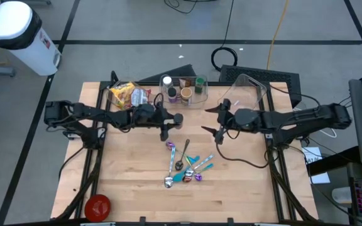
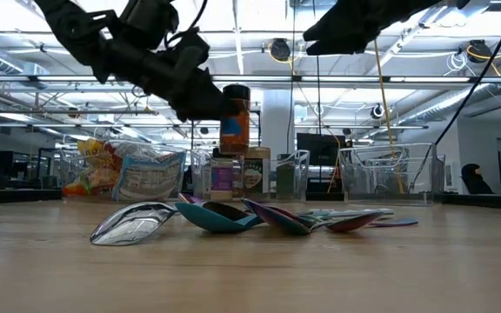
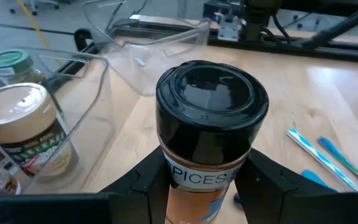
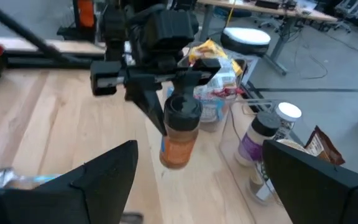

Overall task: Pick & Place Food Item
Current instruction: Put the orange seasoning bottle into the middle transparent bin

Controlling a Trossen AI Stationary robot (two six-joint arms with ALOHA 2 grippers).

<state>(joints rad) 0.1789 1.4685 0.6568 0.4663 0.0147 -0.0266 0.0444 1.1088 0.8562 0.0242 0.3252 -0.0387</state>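
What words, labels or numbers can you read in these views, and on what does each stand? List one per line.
"PICES", the start cut off: on the spice jar held in the left end effector.
Label on the white-lidded jar: too blurred to read.
Snack bags: print too small.
Purple-labelled jar: unreadable.

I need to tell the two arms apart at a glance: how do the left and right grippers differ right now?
The left gripper is shut on an orange spice jar with a black lid, held off the table; the right gripper holds nothing. Left fingers clamp the jar; right fingers stand wide apart. Both hover above the wooden table.
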